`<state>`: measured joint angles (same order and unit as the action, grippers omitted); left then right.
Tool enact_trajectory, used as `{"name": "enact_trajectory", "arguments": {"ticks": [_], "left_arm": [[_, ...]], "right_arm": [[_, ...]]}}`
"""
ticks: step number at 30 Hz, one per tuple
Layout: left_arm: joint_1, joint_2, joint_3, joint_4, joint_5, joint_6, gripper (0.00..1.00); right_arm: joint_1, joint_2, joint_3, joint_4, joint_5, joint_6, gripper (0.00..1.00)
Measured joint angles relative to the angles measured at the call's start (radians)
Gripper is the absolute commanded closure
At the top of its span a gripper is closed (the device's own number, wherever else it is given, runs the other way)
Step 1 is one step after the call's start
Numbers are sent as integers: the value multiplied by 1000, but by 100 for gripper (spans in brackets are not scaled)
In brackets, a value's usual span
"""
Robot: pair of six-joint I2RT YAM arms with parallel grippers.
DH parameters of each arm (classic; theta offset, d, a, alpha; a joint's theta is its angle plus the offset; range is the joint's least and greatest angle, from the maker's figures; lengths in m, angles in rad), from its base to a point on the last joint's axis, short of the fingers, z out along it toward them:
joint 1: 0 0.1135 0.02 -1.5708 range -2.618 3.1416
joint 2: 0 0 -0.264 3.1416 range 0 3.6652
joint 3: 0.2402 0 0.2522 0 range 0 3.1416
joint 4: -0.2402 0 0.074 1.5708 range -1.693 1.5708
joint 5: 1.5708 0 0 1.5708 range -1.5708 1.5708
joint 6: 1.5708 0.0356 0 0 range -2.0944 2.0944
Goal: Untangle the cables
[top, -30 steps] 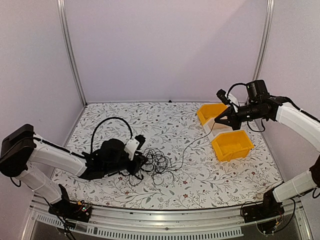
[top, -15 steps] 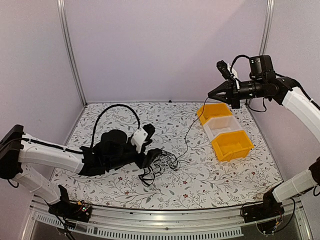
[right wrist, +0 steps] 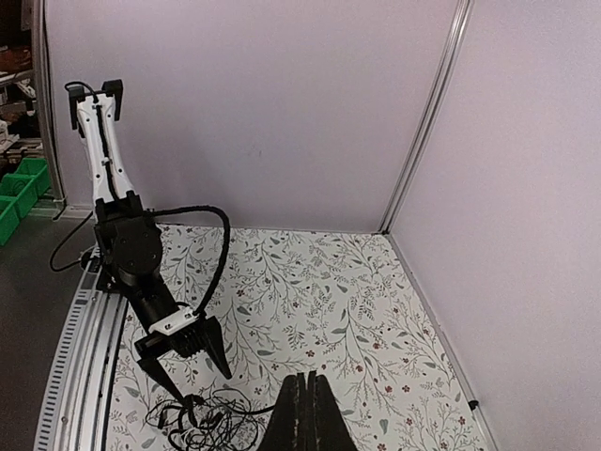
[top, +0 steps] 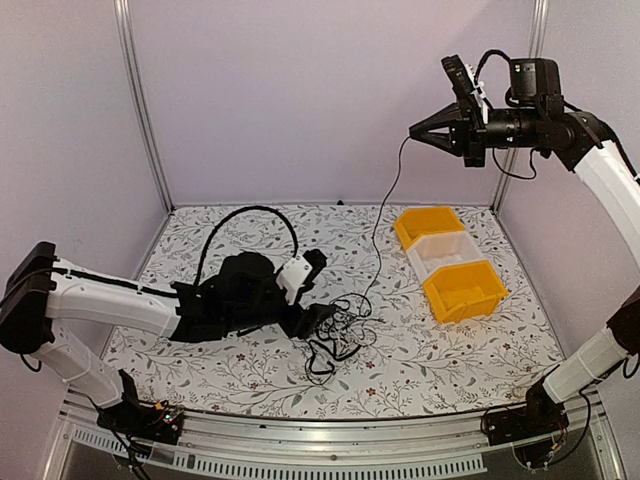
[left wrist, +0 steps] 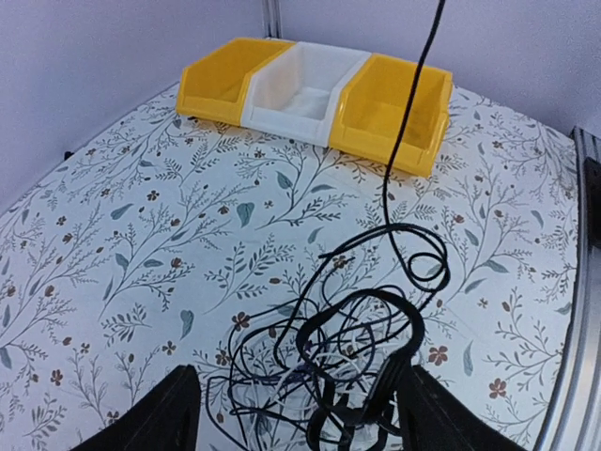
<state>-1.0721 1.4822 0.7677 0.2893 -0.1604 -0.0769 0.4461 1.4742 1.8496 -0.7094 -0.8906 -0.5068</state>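
1. Right gripper (top: 413, 132) — fingers pressed together on one black strand (top: 384, 215) — holds it high over the bench (top: 480, 350), so the strand hangs nearly straight down to the heap.
2. Cables (left wrist: 347, 357) lie as a knotted black heap on the bench, near its front middle; the raised strand enters it from above.
3. Left gripper (left wrist: 300, 395) is spread wide, raised above the heap's left side and gripping nothing — placed, I judge, to pin the tangle while the strand draws free.
4. Yellow and white bins (top: 447, 262) sit well apart at the right, presumably for freed cables.
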Motion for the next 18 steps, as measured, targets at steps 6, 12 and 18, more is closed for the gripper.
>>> {"name": "enact_trajectory", "arguments": {"ticks": [6, 12, 18], "left_arm": [[54, 50, 116, -225, 155, -30, 28], [78, -1, 116, -402, 457, -69, 26], [84, -184, 116, -419, 407, -13, 27]], "right_arm": [[6, 18, 88, 41, 8, 57, 100], [6, 47, 44, 79, 48, 87, 100], [6, 87, 21, 90, 68, 108, 100]]}}
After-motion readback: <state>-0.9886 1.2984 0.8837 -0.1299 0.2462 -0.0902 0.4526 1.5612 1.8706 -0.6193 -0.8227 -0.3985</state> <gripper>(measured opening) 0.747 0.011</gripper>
